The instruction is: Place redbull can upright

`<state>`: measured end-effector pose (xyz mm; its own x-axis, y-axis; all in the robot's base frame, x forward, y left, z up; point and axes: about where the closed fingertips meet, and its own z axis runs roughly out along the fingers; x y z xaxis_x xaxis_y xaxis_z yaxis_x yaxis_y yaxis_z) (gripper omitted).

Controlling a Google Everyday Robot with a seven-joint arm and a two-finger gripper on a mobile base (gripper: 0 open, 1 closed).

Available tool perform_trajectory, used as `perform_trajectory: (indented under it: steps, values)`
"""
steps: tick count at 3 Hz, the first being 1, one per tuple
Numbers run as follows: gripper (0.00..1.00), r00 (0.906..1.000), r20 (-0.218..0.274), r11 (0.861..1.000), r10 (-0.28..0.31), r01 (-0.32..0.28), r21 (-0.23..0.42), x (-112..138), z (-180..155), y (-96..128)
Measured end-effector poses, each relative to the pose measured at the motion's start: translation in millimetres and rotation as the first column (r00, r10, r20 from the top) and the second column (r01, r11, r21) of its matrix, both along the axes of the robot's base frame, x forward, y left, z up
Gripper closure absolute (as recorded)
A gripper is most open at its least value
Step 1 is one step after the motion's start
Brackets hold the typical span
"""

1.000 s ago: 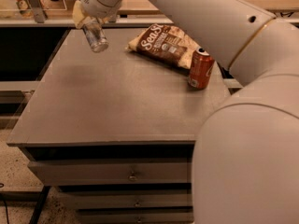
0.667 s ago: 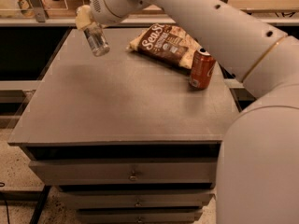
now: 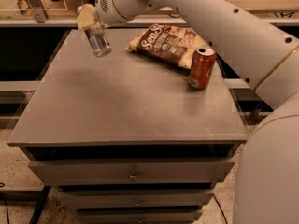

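The redbull can [image 3: 98,42], slim and silver, hangs tilted above the far left part of the table [image 3: 126,106], its lower end pointing down and to the right. My gripper [image 3: 89,22] is shut on the can's upper end, with a cream-coloured finger [image 3: 85,18] against it. The can does not touch the tabletop. My arm reaches in from the right across the top of the view.
A wider orange-red soda can [image 3: 202,67] stands upright at the right side of the table. A brown snack bag [image 3: 167,42] lies flat at the back, between the two cans. Drawers [image 3: 133,171] sit below the tabletop. A shelf rail [image 3: 37,3] runs behind.
The gripper and the can have moved slightly right. The arm's big segment has swung out to the right of the view.
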<state>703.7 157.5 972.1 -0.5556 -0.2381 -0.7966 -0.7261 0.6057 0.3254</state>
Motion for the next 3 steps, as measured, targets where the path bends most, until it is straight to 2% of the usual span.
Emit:
perform_trajectory:
  steps: [1, 2, 3]
  values:
    - [1.00, 0.9994, 0.029, 0.999, 0.019, -0.020, 0.034, -7, -4, -6]
    - [1.00, 0.9946, 0.093, 0.997, 0.047, -0.052, 0.061, -23, -4, -17]
    - [1.00, 0.9830, 0.163, 0.992, 0.084, -0.099, 0.081, -43, -3, -30]
